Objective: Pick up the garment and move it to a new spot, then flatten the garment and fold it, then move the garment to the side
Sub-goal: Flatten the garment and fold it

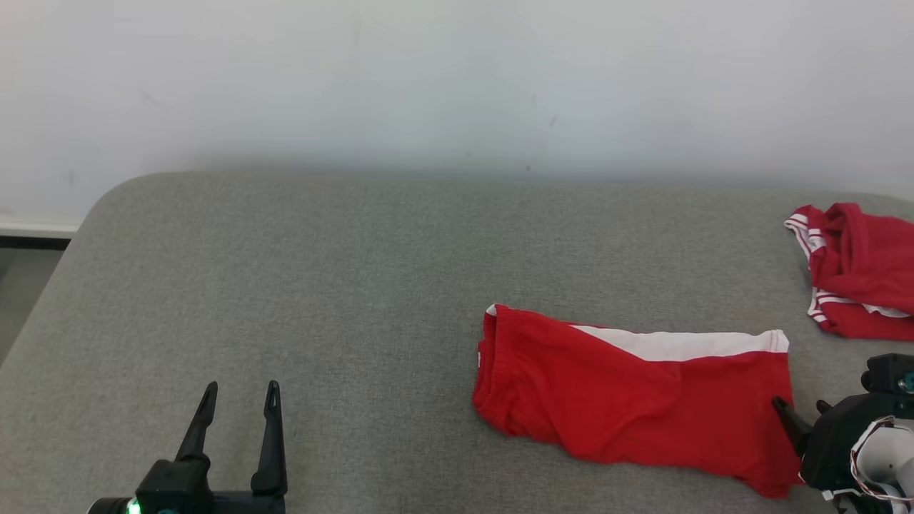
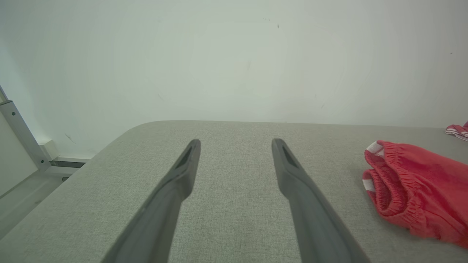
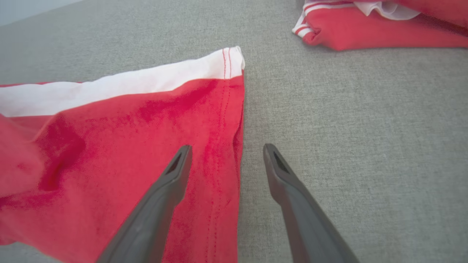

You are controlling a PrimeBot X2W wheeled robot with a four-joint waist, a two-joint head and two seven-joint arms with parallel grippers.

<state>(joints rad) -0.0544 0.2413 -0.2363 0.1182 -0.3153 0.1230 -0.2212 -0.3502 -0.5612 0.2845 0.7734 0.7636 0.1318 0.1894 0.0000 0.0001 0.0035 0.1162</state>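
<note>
Centrally, in the right wrist view, the right gripper (image 3: 227,147) stands with its two dark fingers spread wide and nothing clamped between them. Its finger toward 9 o'clock lies over red cloth, its finger toward 3 o'clock over bare grey fabric, and the stitched leg hem runs between the two. The fingertip toward 3 o'clock does not touch the cloth; whether the one toward 9 o'clock touches it cannot be told.

That hem belongs to the red shorts (image 1: 628,400), which lie spread low on the grey upholstered surface (image 1: 321,285) at about 4 o'clock in the head view. The gathered elastic waistband points to 9 o'clock and the leg hem to 3 o'clock. A white side panel (image 1: 678,345) runs along the edge toward 12 o'clock, and the edge toward 6 o'clock slants and is lightly rumpled.

At 7 o'clock in the head view, the left gripper (image 1: 241,385) is likewise spread and empty, with its fingers pointing to 12 o'clock above bare fabric, well apart from the shorts.

At 3 o'clock a second red garment with white trim (image 1: 857,271) lies bunched at the surface's edge, separate from the shorts.

At 12 o'clock a pale wall (image 1: 428,71) rises behind the surface's rounded far edge.
</note>
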